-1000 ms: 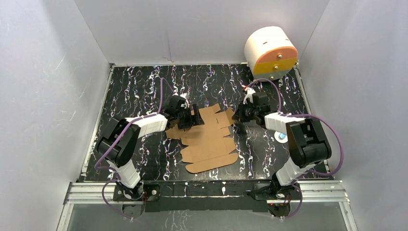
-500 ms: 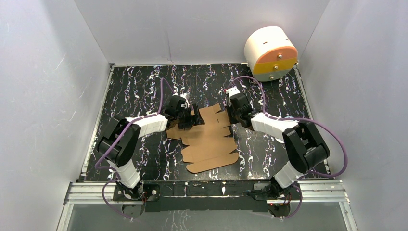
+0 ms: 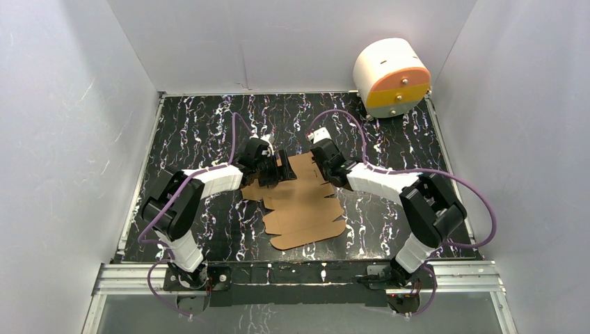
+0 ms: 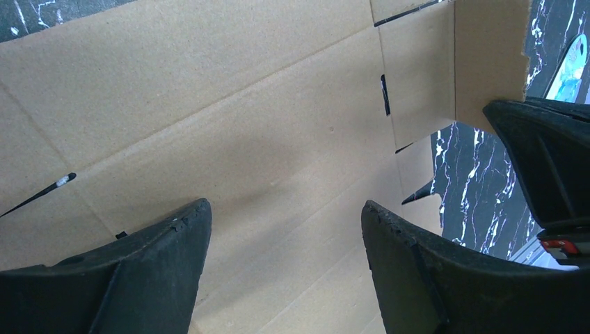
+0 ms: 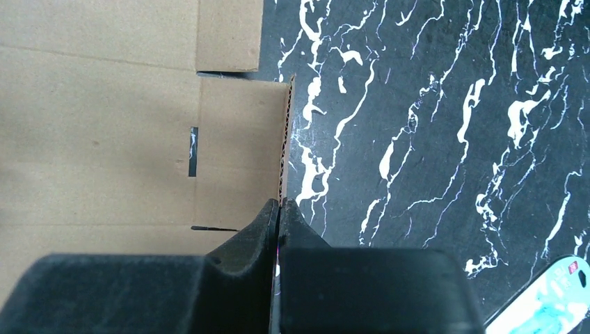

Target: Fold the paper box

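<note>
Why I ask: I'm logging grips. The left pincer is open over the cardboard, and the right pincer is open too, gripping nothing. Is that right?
Not quite. The left pincer is indeed open over the paper box. The right pincer, though, is shut and pinches the thin edge of the box's side flap. The right wrist view shows this.

Both arms — the left arm [image 3: 211, 179] and the right arm [image 3: 379, 182] — have white links and black joints. A purple cable [image 3: 334, 111] loops along each one; the jaws are matte black.

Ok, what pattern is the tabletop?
Black tabletop with white marbled veins; right wrist view shows it best.
</note>
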Robot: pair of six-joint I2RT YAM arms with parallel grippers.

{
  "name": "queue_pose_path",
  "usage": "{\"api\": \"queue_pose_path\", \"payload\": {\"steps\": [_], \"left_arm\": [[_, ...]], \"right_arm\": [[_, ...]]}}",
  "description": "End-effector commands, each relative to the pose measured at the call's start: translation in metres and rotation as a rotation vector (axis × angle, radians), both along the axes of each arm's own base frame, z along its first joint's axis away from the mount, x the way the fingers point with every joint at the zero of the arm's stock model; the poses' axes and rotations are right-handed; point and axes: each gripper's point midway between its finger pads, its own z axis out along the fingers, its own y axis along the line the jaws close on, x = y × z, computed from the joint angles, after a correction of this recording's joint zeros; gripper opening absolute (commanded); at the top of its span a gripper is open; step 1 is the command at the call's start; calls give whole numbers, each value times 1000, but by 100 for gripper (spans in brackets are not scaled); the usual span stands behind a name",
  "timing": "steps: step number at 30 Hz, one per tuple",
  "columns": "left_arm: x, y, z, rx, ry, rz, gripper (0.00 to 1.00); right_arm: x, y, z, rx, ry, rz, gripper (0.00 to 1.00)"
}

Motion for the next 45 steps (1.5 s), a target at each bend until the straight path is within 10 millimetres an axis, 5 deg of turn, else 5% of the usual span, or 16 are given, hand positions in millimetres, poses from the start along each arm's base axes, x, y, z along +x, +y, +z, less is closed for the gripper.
{"api": "queue_pose_path", "payload": {"steps": [1,15,32,45], "left_arm": [[-13,2,-16,32,47,-13,77],[-12,0,-16,27,45,-12,77],[-13,1,-16,18,37,8,77],[-15,3,-16,14,28,25,77]], "right_arm": [[8,2,10,-71,-54,-35,5],[1,26,23,-90,-80,7,6],[-22,69,30,-60,-77,84,27],[-33,96,24,41,-35,157,30]]}}
